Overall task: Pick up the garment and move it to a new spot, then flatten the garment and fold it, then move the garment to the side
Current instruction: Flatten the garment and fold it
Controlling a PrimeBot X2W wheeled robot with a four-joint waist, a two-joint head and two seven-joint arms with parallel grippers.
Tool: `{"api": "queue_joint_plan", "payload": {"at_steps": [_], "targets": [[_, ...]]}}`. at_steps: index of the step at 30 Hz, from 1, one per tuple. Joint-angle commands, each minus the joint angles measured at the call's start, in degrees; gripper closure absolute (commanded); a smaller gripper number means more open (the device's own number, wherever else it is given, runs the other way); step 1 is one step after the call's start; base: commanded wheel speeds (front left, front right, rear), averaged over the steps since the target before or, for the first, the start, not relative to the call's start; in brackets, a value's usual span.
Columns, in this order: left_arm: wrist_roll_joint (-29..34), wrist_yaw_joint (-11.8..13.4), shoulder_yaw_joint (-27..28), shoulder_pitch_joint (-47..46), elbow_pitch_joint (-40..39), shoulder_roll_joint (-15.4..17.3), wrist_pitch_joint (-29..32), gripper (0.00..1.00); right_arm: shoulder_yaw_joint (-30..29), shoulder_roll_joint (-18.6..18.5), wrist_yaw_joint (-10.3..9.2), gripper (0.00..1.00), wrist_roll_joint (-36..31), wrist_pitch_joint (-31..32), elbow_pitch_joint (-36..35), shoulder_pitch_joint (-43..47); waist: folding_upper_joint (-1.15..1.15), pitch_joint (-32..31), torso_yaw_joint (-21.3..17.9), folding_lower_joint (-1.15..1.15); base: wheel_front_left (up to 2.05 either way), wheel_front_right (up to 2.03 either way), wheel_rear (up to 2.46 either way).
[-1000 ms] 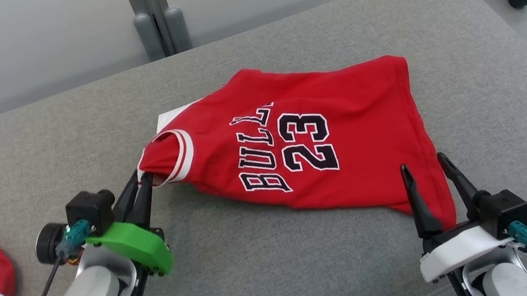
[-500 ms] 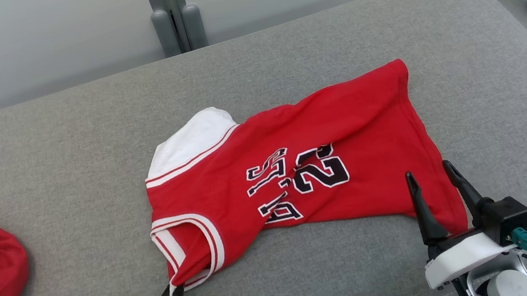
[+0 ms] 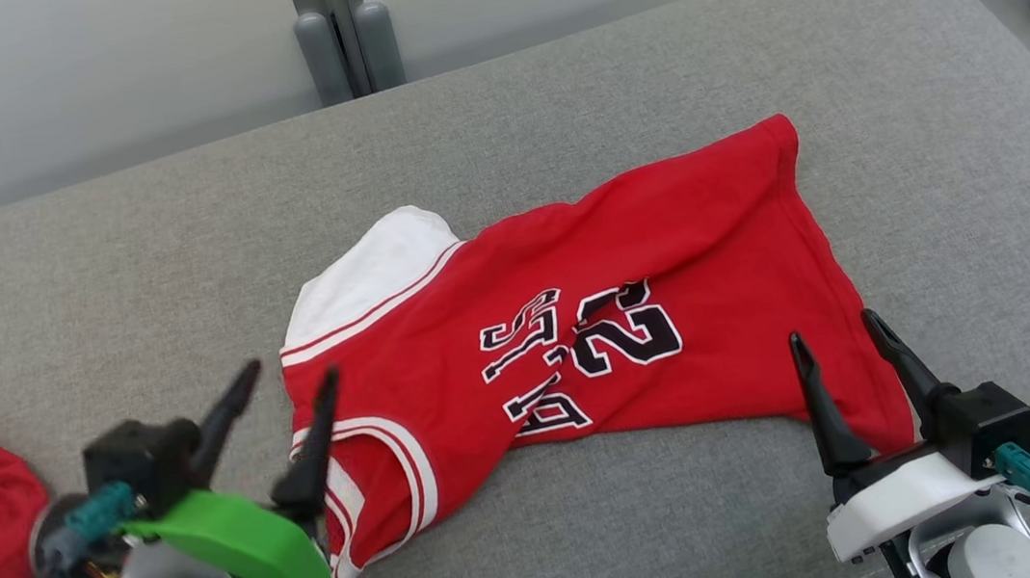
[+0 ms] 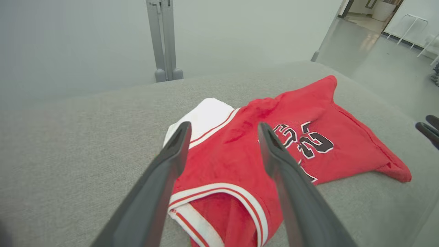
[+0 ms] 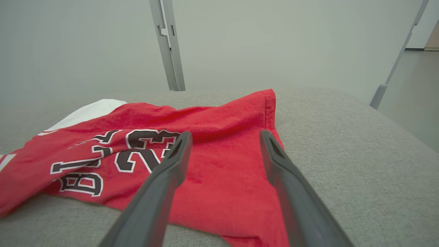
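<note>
Though clamped on the jersey earlier, left tool now apart over it; right tool apart as before.

Bright even light, soft shadows, sharp

Lower left: left gripper, jaws spread wide and empty, tilted up and to the right. Lower right: right gripper, jaws also apart and empty, pointing nearly straight up. Both hang low.
</note>
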Motion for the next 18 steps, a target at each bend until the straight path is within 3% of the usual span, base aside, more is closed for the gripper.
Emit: {"api": "queue_joint_plan", "payload": {"at_steps": [1, 3, 12, 18], "targets": [[0.55, 0.44, 1.08, -2.50, 1.54, 0.07, -0.08, 0.00, 0.31, -0.06, -0.08, 0.00, -0.05, -0.01, -0.24, -0.94, 0.00, 1.25, -0.72, 0.00, 0.00, 0.00, 0.00], [0.44, -0.03, 1.99, -6.13, 5.21, -0.75, -0.16, 0.00, 0.58, -0.07, -0.08, 0.00, 0.17, -0.01, -0.38, -1.54, 0.00, 2.60, -1.22, 0.00, 0.00, 0.00, 0.00], [-0.13, -6.46, -0.44, -23.08, 32.49, -7.36, 3.14, 0.00, 1.05, -0.08, -0.08, 0.00, -0.08, -0.01, -1.53, -5.72, 0.00, 11.04, -3.30, 0.00, 0.00, 0.00, 0.00], [1.12, -8.49, -2.30, -28.28, 47.32, -10.58, 2.00, 0.00, 0.46, -0.08, -0.08, 0.00, -0.06, -0.01, -2.06, -7.10, 0.00, 13.23, -4.09, 0.00, 0.00, 0.00, 0.00]]}}
